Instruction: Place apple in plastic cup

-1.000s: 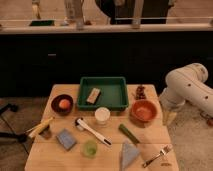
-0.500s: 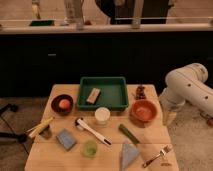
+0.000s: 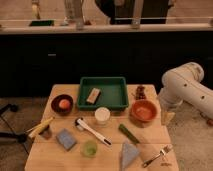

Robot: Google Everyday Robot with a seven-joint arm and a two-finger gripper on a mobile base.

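**Apple in the dark bowl, cup near the front edge**

We found the apple (image 3: 65,103) lying inside a dark bowl (image 3: 54,109) at the left side of the wooden table (image 3: 47,159). The plastic cup (image 3: 90,148) stood upright near the front edge, well apart from the apple and to its right. Just behind it lay a white-handled brush (image 3: 93,132), and a blue sponge (image 3: 66,139) sat to its left. A white cup (image 3: 102,115) stood at the middle of the table, right in front of a green tray (image 3: 102,79) that held a tan block (image 3: 93,95).

To the right of the white cup we saw an orange bowl (image 3: 143,111), with a small dark red thing (image 3: 140,91) behind it. A green stick-like item (image 3: 129,134), a grey-blue folded cloth (image 3: 130,154) and a fork (image 3: 156,156) lay toward the front right.

The gripper (image 3: 167,116) hung at the table's right edge, just beside the orange bowl and far from both apple and cup. It held nothing we could see; whether it was spread or pressed together, we could not tell.
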